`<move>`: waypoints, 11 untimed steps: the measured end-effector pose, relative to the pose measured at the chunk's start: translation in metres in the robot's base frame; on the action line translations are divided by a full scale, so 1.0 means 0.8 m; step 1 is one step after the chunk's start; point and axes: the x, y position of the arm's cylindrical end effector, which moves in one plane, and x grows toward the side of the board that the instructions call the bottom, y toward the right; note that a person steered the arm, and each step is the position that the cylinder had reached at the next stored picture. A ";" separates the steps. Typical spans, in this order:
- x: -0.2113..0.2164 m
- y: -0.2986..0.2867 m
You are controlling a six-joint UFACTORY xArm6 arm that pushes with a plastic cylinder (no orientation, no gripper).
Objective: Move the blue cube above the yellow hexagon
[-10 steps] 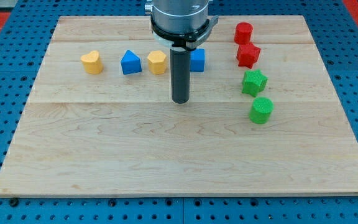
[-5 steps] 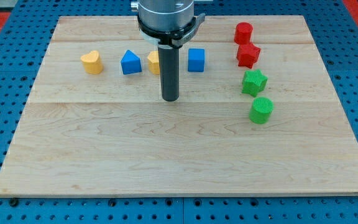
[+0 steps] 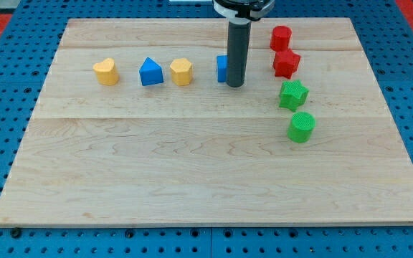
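Observation:
The blue cube (image 3: pixel 221 68) sits in the upper middle of the wooden board (image 3: pixel 206 179), mostly hidden behind my rod. My tip (image 3: pixel 235 85) rests on the board just at the cube's lower right, touching or nearly touching it. The yellow hexagon (image 3: pixel 181 72) sits to the left of the cube, about a block's width away, in the same row.
A blue triangular block (image 3: pixel 150 72) and a yellow heart (image 3: pixel 106 72) lie left of the hexagon. On the right stand a red cylinder (image 3: pixel 281 37), a red star (image 3: pixel 287 63), a green star (image 3: pixel 292 94) and a green cylinder (image 3: pixel 301 127).
My tip has moved from below the yellow hexagon to the right and up, to the blue cube's right side. No block has visibly moved.

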 end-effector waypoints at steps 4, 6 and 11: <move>-0.026 0.000; -0.053 -0.007; -0.133 -0.020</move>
